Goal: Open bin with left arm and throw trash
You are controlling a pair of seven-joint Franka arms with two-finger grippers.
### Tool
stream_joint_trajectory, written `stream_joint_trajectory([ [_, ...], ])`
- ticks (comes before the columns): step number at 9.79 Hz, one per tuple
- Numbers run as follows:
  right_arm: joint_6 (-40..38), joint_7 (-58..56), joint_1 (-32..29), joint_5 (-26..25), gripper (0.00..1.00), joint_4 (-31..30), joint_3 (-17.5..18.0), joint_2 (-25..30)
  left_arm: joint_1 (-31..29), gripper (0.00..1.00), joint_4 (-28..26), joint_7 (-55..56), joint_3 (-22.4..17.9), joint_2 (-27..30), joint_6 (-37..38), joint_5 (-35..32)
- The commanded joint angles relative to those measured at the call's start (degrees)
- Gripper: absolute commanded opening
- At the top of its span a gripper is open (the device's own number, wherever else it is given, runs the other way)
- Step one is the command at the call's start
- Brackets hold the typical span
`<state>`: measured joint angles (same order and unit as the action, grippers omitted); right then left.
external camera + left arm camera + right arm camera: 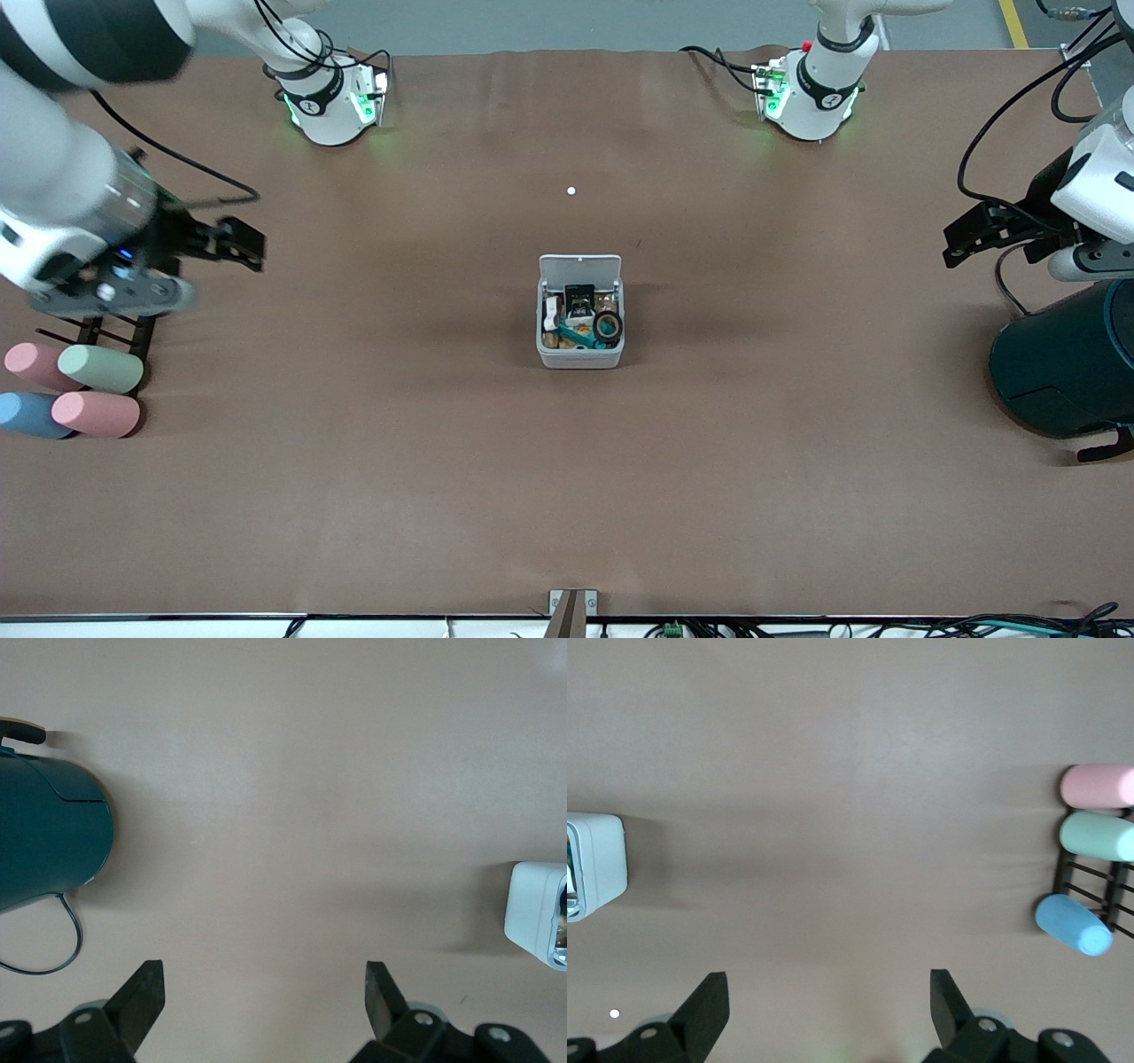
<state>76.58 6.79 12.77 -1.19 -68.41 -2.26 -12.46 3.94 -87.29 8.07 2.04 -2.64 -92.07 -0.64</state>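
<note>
Nearest you, toward the right arm's end of the table, five pastel cylinders [71, 390] lie on a black rack [111, 332]: pink and blue lowest, a green and another pink just above, a second blue hidden by the right arm.

At the table's middle sits an open white box. Trash is inside. You can see the black packet [579, 297] upright toward the arm bases, the tape ring [608, 326] beside it toward the left arm's end, and the white scrap [552, 312] against the wall at the right arm's end. Other bits, one teal, lie in the box nearer you.

A small white dot [571, 190] lies on the table, farther off than the box.

Your left gripper [974, 232] hangs over the table at its own end, just above the dark teal bin [1067, 363], jaws spread wide and holding nothing. In the left wrist view, the fingers [142, 997] frame bare table, and the box shows only at the picture's edge, well apart from the jaws.

Your right gripper [232, 244] hovers over the table at the other end, above the rack, jaws also wide apart and empty. In the right wrist view, its fingers [946, 997] again frame bare table; the box sits well clear of them.
</note>
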Motion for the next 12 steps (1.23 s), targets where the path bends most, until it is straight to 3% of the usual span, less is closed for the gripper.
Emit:
stream_joint_trajectory([
  [1,-1.76,-7.11,-6.69,0.92,1.00,-2.68,0.68,6.81,-0.07,1.00,1.07,-0.60,-0.11,-0.35,0.49,0.55],
  [2,-2.48,-7.32,-8.88,1.27,1.00,-6.08,0.85,9.88,-0.07,1.00,1.07,-0.60,-0.19,-0.35,0.49,0.55],
  [4,4.33,-7.40,-9.69,1.19,1.00,-16.70,0.68,16.91,-0.07,1.00,1.07,-0.68,-0.19,-0.35,0.49,0.55],
  [5,5.15,-7.41,-9.95,0.67,1.00,-17.71,0.85,17.46,-0.07,1.00,1.07,-0.68,-0.11,-0.35,0.58,0.55],
  [8,5.25,-7.32,-12.76,0.58,1.00,-13.61,1.81,14.93,-0.07,1.00,1.07,-0.60,-0.11,-0.35,0.58,0.64],
  [10,4.82,-7.49,-15.13,0.05,1.00,-10.00,4.53,11.68,-0.07,1.00,1.07,-0.68,-0.19,-0.35,0.58,0.64],
  [12,5.16,-7.58,-15.32,-0.13,1.00,-9.81,4.54,10.35,-0.07,1.00,1.07,-0.77,-0.19,-0.35,0.49,0.55],
])
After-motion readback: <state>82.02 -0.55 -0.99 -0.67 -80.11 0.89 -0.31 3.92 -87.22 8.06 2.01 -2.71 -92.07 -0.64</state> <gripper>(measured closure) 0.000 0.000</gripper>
